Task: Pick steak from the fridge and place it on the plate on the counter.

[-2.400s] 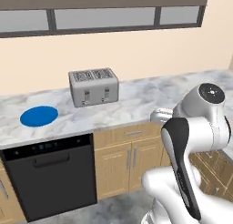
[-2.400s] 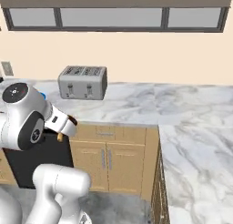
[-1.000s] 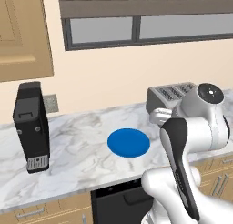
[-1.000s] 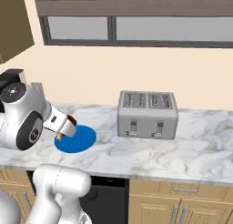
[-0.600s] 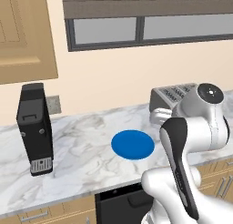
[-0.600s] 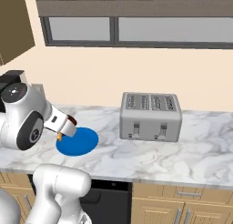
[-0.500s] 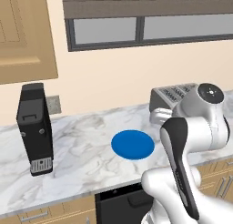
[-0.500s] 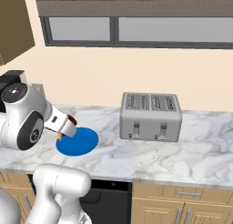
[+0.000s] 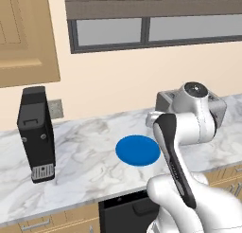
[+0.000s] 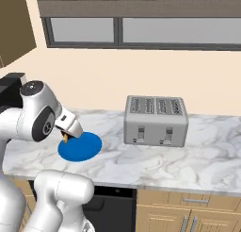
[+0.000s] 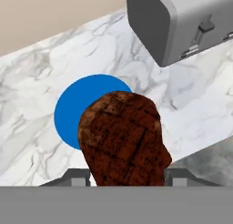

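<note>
Since a moment ago almost nothing has shifted; the base has settled before the surface [image 9: 90, 165]. Claw [image 10: 66, 137] clamped on the steak [image 11: 123, 136], hanging just short of the near edge of the plate [image 9: 138, 149], which lies ahead and below. Toaster [image 10: 156, 120] stands well aside, nothing blocks the way

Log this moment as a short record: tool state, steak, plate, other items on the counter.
tool: shut on steak, held above the counter beside the plate
steak: in the tool, not yet on the plate
plate: blue, bare, flat on the counter
counter: marble
toaster: grey, to the plate's right
coffee machine: black, to the plate's left
</note>
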Motion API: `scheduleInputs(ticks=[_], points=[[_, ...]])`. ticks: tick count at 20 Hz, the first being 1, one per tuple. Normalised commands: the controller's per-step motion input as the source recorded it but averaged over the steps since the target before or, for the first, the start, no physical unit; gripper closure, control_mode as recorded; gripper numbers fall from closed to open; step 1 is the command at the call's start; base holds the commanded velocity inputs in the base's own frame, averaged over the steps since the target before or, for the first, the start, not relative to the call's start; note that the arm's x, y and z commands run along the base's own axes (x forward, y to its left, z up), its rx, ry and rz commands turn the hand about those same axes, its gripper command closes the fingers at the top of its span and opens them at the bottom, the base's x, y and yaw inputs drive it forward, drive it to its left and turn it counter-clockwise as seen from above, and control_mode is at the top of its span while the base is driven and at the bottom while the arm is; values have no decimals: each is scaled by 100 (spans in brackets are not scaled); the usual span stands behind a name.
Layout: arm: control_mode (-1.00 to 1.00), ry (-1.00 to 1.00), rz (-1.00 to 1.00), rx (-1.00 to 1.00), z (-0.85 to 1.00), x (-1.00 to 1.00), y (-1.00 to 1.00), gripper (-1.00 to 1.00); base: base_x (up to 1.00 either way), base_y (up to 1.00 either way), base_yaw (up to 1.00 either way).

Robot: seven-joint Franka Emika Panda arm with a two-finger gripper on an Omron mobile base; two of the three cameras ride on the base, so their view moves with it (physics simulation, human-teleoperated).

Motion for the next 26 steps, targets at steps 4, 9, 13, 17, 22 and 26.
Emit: scheduleInputs(ticks=[4, 9, 13, 17, 22, 26], points=[[-100, 33, 0, 0, -45, 84, 15, 100, 0, 0, 0], [-100, 21, 0, 0, -76, 56, 19, 100, 0, 0, 0], [-100, -1, 0, 0, -87, 48, 10, 100, 0, 0, 0], [-100, -1, 0, -1, -73, 55, 1, 100, 0, 0, 0], [-100, -1, 0, -3, -74, 30, 0, 100, 0, 0, 0], [-100, -1, 0, 1, -41, 42, 0, 100, 0, 0, 0]])
